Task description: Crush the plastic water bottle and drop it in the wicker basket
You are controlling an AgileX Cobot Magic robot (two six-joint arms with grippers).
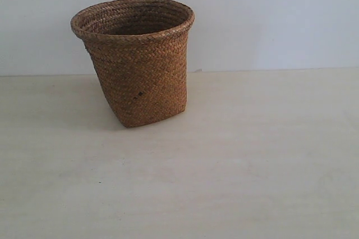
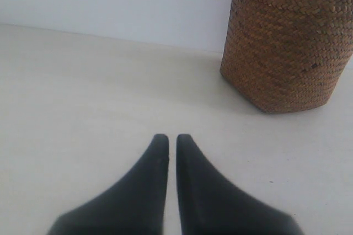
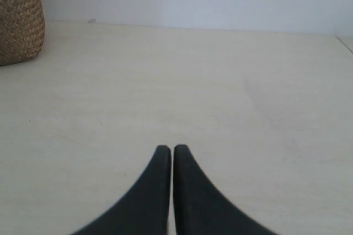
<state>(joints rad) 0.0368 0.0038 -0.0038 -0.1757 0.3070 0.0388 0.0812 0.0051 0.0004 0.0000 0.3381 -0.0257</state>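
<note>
The wicker basket [image 1: 140, 76] is rough woven fibre, the table [image 1: 252, 166] smooth, matt, pale wood.

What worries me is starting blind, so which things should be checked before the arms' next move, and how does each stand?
1. Wicker basket upright on the table, mouth open upward: ok.
2. Plastic water bottle located: not ok. None of the three views shows it.
3. Bottle already in the basket: cannot tell. The exterior view sees only the upper inner wall, not the bottom.
4. Left gripper free to grasp: ok. Its fingertips are nearly together with nothing between them, so it must open first.
5. Right gripper free to grasp: ok. It is closed and empty too.
</note>
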